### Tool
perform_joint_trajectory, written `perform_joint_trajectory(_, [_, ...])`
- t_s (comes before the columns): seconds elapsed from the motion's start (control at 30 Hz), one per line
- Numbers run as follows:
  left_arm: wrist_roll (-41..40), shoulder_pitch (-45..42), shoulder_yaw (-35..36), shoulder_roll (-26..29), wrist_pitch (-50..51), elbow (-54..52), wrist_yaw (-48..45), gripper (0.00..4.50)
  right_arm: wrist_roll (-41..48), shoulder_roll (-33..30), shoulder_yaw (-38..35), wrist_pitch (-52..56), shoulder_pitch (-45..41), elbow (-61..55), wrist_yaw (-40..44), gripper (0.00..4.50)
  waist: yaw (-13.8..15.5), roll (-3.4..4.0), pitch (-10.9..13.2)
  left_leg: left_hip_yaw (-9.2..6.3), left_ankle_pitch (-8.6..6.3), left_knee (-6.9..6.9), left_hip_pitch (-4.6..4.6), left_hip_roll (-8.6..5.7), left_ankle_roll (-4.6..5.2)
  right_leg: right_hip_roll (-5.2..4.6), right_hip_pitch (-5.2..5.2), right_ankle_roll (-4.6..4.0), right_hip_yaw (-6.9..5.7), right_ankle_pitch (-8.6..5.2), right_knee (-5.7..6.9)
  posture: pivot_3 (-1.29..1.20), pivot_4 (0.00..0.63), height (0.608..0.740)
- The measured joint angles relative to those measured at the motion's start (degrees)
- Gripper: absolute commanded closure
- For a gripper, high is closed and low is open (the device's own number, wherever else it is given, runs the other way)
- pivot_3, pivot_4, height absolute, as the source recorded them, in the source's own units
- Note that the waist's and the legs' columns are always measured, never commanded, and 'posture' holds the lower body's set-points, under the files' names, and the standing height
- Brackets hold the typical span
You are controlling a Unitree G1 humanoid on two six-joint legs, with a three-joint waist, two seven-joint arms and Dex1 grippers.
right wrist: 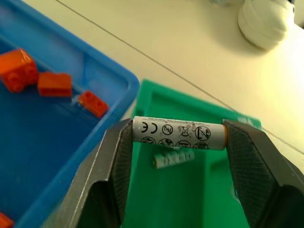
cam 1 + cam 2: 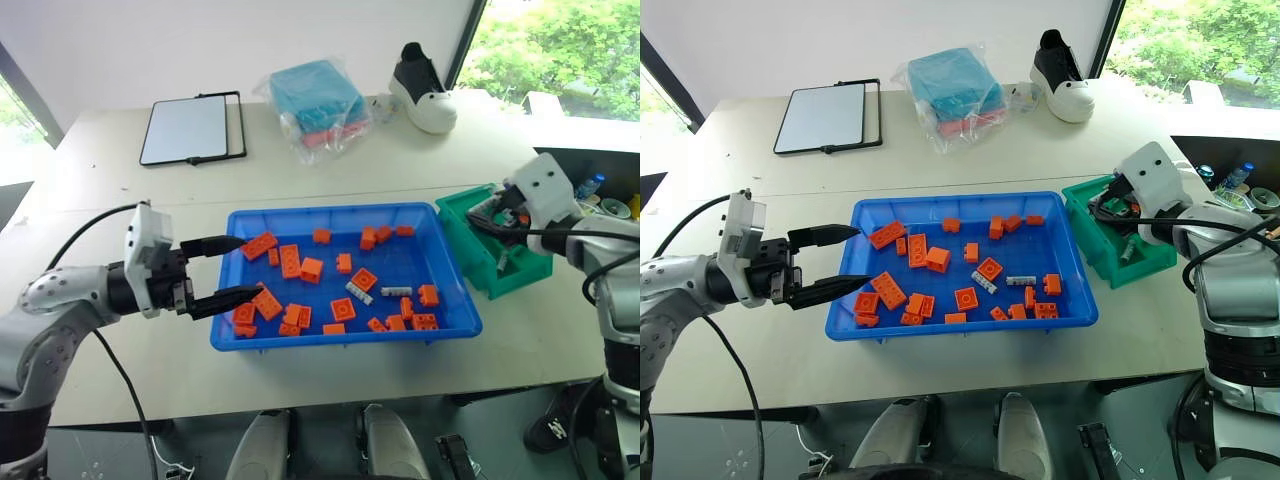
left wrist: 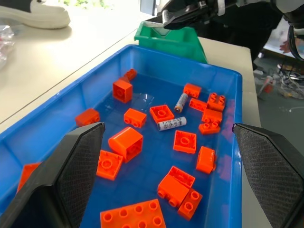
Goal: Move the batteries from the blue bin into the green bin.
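Over the pale worktop (image 2: 330, 170), right gripper (image 1: 178, 137) pinching a battery (image 1: 178, 134) endwise above the green bin (image 1: 190, 199); left gripper (image 2: 225, 272) spread; could roll out the cut-away front if released carelessly.

Both head views look forward and down from above at the table (image 2: 330, 170), sharing the whole blue bin (image 2: 452, 262) and green bin (image 2: 462, 238) — slightly offset sideways. The left wrist view sits low and close at the blue bin's end, facing along it toward the green bin. The right wrist view hovers close over the green bin — the blue bin's corner beside it.
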Motion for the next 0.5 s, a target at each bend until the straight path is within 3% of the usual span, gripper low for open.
perform_joint_trajectory(0.17, [0.10,-1.43,-1.09,-0.41,0.00,1.35,-0.10,0.00,-0.26,0.05,0.07,-1.00,0.04,0.03,-2.54,0.05,-0.06,0.02,0.02,0.01,0.00,0.01,0.00,0.00,0.01,0.04,0.00,0.01,0.00,0.00,0.00,0.00,0.150,0.731])
perform_joint_trajectory(0.3, [0.09,-1.62,-1.44,-0.41,0.01,1.51,-0.15,0.00,4.61,0.69,0.06,0.36,-3.78,-4.30,-1.34,0.05,-0.52,0.03,0.07,-0.03,-0.01,0.00,-0.01,0.00,0.02,0.06,0.00,0.02,-0.01,0.00,0.00,0.00,0.150,0.731])
perform_joint_trajectory(0.5, [-0.02,-1.69,-1.45,-0.41,0.12,1.32,0.19,0.00,17.35,5.43,2.35,15.04,-3.89,-14.26,1.40,0.05,-0.61,-0.11,0.15,-0.14,-0.02,0.01,-0.01,0.01,0.05,0.02,0.05,0.02,-0.07,0.00,-0.01,0.00,0.150,0.731])
